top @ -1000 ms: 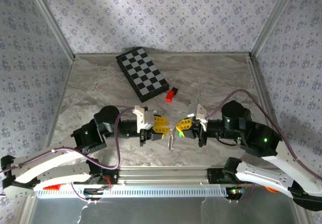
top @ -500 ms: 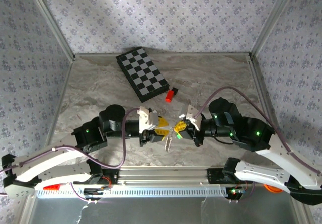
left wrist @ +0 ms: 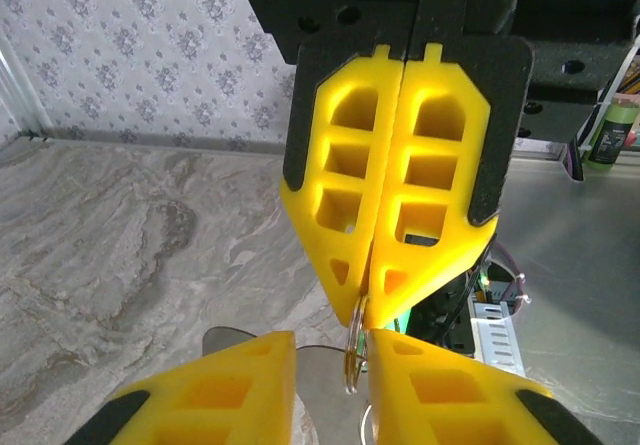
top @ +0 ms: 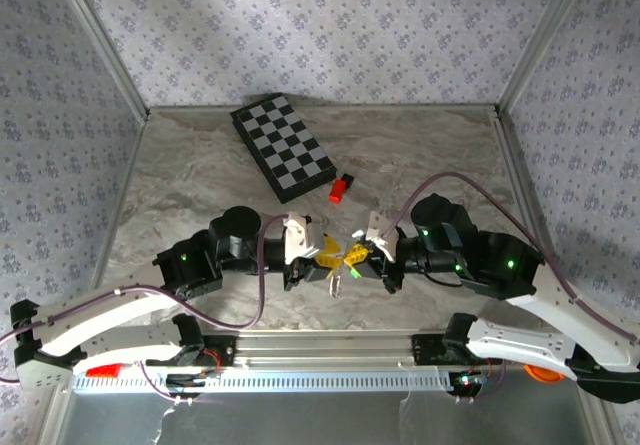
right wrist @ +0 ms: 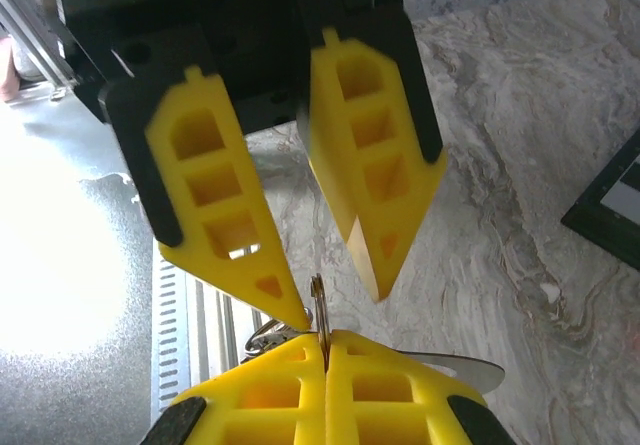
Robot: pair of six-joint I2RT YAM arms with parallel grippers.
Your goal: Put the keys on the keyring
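Top external view: the left gripper and right gripper meet tip to tip low in the centre of the frame, above the table. The keyring dangles between them, and the green key sits just below the right tips. The checkerboard and red-and-black block lie apart, higher in the frame. Left wrist view: the left fingers stand apart at the lower edge, the ring's thin edge rising in the gap. Only the right fingers grip the ring as far as can be told. The spacing looks meant to let the left fingers close on the ring. Right wrist view: the right fingers are pressed together at bottom centre, pinching the ring upright. This appears to steady it for the left fingers.
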